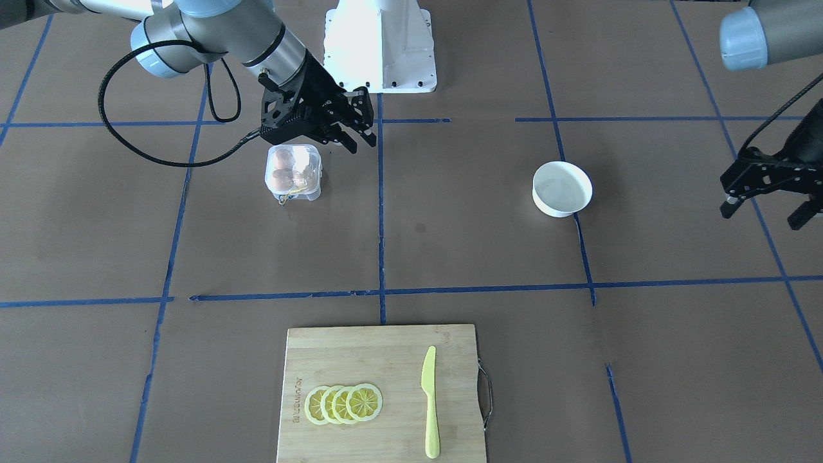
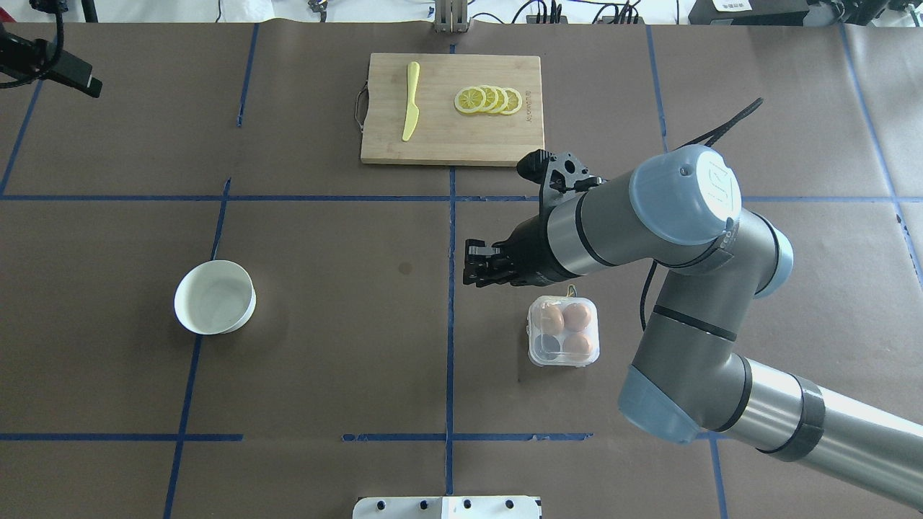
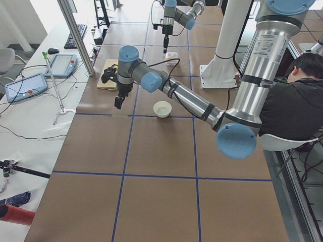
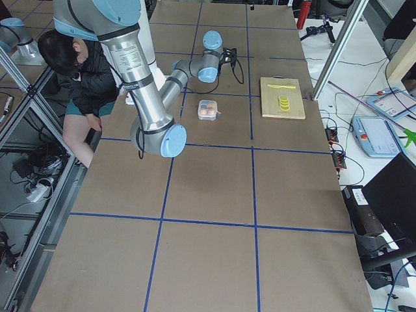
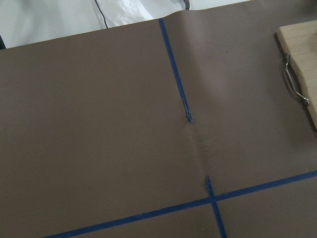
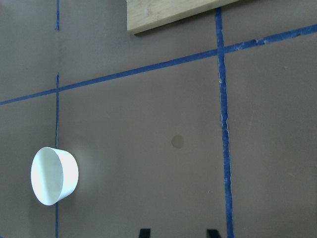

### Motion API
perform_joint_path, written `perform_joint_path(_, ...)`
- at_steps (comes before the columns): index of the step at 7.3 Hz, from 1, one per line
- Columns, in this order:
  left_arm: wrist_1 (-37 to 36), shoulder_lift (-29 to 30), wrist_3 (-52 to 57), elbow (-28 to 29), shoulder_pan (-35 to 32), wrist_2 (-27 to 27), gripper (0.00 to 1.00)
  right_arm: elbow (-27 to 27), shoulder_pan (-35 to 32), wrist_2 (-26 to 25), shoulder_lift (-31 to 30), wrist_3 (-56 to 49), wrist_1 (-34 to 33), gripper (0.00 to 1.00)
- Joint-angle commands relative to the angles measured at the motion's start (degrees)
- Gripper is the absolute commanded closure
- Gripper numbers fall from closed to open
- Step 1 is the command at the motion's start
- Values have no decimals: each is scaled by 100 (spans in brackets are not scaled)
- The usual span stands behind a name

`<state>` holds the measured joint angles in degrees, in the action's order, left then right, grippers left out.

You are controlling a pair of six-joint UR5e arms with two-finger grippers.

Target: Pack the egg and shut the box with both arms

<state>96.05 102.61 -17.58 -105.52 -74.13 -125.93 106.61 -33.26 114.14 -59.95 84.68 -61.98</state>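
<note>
The right gripper (image 1: 361, 143), spread and empty, hovers beside the carton (image 1: 294, 183) of three eggs (image 2: 577, 316), lid (image 1: 294, 161) seemingly down; the spread left gripper (image 1: 762, 217) is drawing away.

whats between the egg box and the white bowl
No object: between the box and the white bowl lies only bare brown table cover crossed by one blue tape line, as the overhead view shows.

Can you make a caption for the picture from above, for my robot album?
The robot's right hand hovers near a clear egg carton holding three brown eggs; a white bowl sits apart.
</note>
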Motion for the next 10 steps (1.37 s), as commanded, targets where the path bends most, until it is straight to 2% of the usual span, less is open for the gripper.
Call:
perform_joint_path(1,2,-450,1506,390,-723,-28,0,184,-878,438,-16,-56,-574,0)
perform_joint_path(2,10,-600,1677,522,-943,-37,0,228,-1623,1095,-77,-188,-822,0)
perform_joint_path(3,45,-871,1687,541,-1085,-107,0,246,-2545,1815,-348,-737,-937,0)
perform_joint_path(4,11,-918,1696,541,-1164,-194,0,211,-3154,2309,-759,-1578,-947,0)
perform_joint_path(5,28,-1101,1705,532,-1165,-178,0,185,-3517,2436,-1172,-2474,-1060,0)
perform_joint_path(6,10,-1120,1705,541,-1226,-195,0,176,-3738,2437,-1403,-3475,-1584,0)
perform_joint_path(7,36,-1172,1714,611,-1314,-204,0,193,-4071,2429,-1657,-4894,-2372,0)
perform_joint_path(8,11,-1173,1705,629,-1341,-204,0,133,-4353,2368,-1991,-6275,-2893,0)
perform_joint_path(9,-59,-1173,1696,664,-1402,-195,0,-42,-4738,2254,-2316,-7524,-3220,0)
perform_joint_path(10,-43,-1182,1731,768,-1533,-204,0,-313,-5186,2287,-2598,-8441,-3258,0)
